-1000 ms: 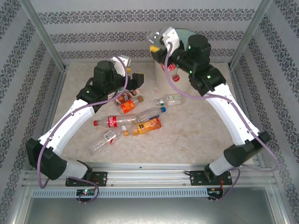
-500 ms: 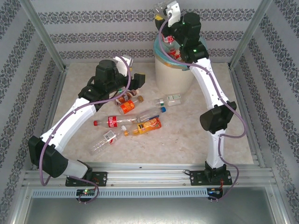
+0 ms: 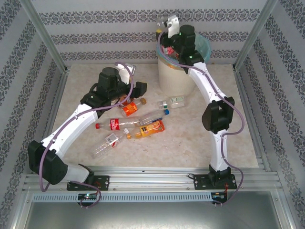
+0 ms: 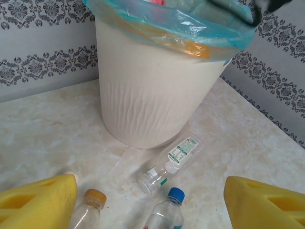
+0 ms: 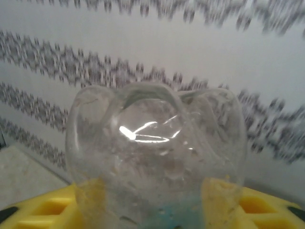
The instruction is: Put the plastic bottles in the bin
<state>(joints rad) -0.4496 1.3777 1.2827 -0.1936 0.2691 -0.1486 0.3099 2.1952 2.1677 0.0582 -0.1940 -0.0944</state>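
Upper centre of the overhead frame: my right tool [image 5: 148, 193] hangs over the bin [image 3: 175, 80], with a clear bottle [image 5: 155, 143] between its yellow pads [image 5: 269, 206]. I cannot tell whether they grip it. At centre-left, my left tool [image 4: 150, 188] stands wide open and empty above plastic bottles [image 3: 129, 110] lying on the tabletop [image 3: 190, 140].

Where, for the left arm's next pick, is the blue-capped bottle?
In the left wrist view the blue-capped bottle lies bottom centre, right of the orange-capped bottle, with the white-labelled bottle between it and the bin.
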